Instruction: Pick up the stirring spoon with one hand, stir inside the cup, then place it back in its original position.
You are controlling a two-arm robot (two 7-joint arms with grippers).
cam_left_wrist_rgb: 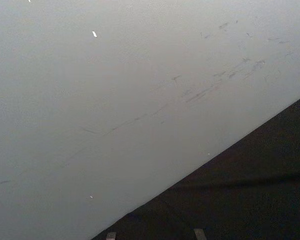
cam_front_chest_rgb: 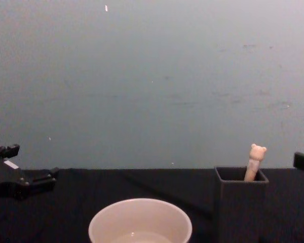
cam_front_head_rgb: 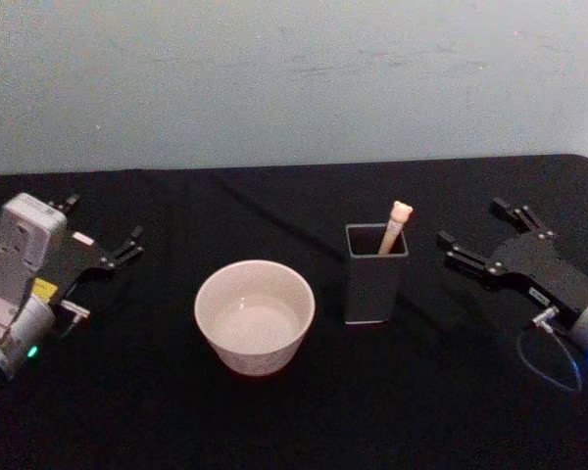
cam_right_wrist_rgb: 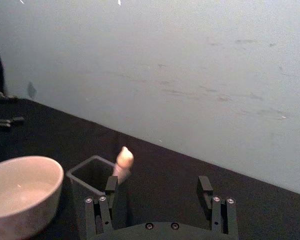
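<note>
One cup, middle of the surface towards its near edge; one holder beside it to the right, apart, with one spoon standing inside, bear head above the rim. Left gripper and right gripper, fingers spread and empty, by the left and right edges. One black surface; pale wall beyond its far edge.

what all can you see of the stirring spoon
Of the stirring spoon, only the cream handle shows, plastic-looking and topped by a small bear head. It stands in the dark grey square holder, tilted rightward against the rim. Its lower part is hidden inside. Nothing else touches it.
</note>
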